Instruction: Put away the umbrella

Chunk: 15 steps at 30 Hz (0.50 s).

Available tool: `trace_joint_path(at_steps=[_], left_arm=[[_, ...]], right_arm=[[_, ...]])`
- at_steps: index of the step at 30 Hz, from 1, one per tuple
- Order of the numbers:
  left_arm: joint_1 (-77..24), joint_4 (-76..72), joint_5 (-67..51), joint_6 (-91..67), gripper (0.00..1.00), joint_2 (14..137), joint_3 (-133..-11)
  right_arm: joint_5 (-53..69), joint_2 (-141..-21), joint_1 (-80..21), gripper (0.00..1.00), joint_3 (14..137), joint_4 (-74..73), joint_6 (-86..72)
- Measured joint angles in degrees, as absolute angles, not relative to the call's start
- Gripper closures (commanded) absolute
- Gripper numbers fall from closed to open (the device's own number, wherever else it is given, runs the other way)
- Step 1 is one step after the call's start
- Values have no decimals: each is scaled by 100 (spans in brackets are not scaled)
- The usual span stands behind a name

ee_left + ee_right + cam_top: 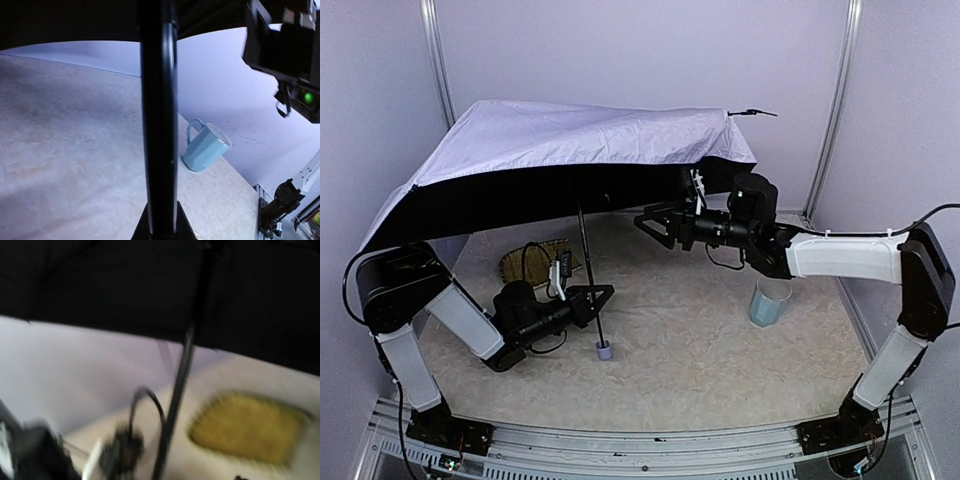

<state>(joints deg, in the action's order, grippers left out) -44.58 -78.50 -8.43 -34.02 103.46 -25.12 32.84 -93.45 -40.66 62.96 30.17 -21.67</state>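
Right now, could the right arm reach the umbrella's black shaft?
Probably yes. The right end effector hangs under the canopy, facing the shaft with nothing between them; the stretch above the left end effector is bare.

Light blue cup (769,302) upright at right; straw tray (515,268) rear left, well apart.

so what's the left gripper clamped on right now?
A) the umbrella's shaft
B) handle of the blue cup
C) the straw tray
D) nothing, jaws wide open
A: the left gripper is shut on the umbrella by its thin black shaft, which runs straight up between the jaws in the left wrist view. The light blue cup stands apart, untouched.
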Motion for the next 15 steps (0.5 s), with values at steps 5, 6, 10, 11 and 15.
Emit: trace_joint_path(at_steps=[5,6,10,11,15], left_arm=[[-4915,-7524,-980,-3448,100,9972,-2899],[-4980,-7498,-1007,-3448,100,9944,-2969],[-5260,-7432,-1199,-3441,100,9913,-3238],[-5306,-7397,-1232,-3430,100,9913,-3286],[-5500,-7172,-1321,-3404,100,9913,-3494]], right_arm=[[3498,-10457,-4150,40,7787,3726,-3308],[3507,-10608,-4150,39,8023,3824,-3476],[3516,-11052,-4150,35,8805,4254,-4178],[3511,-11104,-4150,35,8941,4346,-4338],[3400,-11166,-4152,39,9225,4716,-4807]])
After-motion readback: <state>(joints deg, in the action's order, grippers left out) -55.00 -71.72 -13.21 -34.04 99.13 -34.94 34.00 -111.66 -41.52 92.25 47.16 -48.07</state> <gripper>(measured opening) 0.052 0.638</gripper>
